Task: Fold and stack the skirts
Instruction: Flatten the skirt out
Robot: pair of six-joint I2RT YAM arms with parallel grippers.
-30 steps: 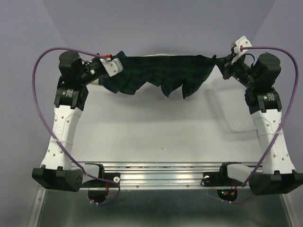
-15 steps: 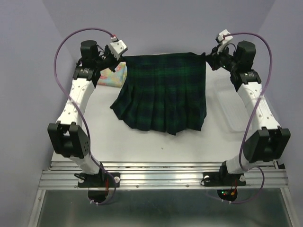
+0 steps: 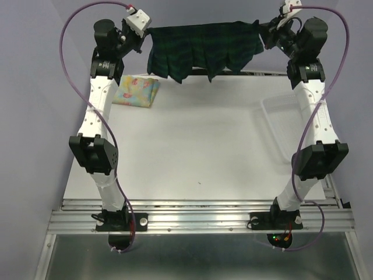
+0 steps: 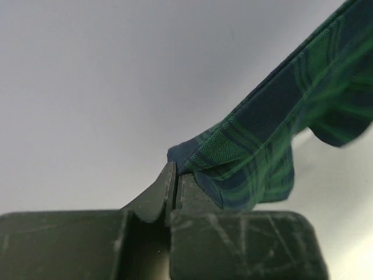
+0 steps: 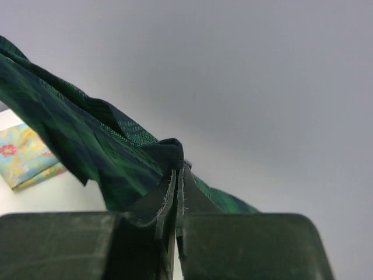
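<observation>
Jaws of the left gripper point(image 4: 175, 178) were clenched on one top corner of the plaid skirt point(image 3: 204, 46), which hung stretched in the air over the far side of the table point(image 3: 198, 151). Near its left end the floral skirt point(image 3: 137, 91) lay folded on the tabletop. Rightward, the right gripper point(image 5: 179, 172) pinched the other corner. Soft and limp, the plaid would likely sag and swing; the waistband corners seemed the surest hold.

Robotics lab cell: aluminium mounting rail point(image 3: 198, 220), white table point(image 3: 198, 140), plain lilac walls point(image 3: 192, 10) on 3 sides.
</observation>
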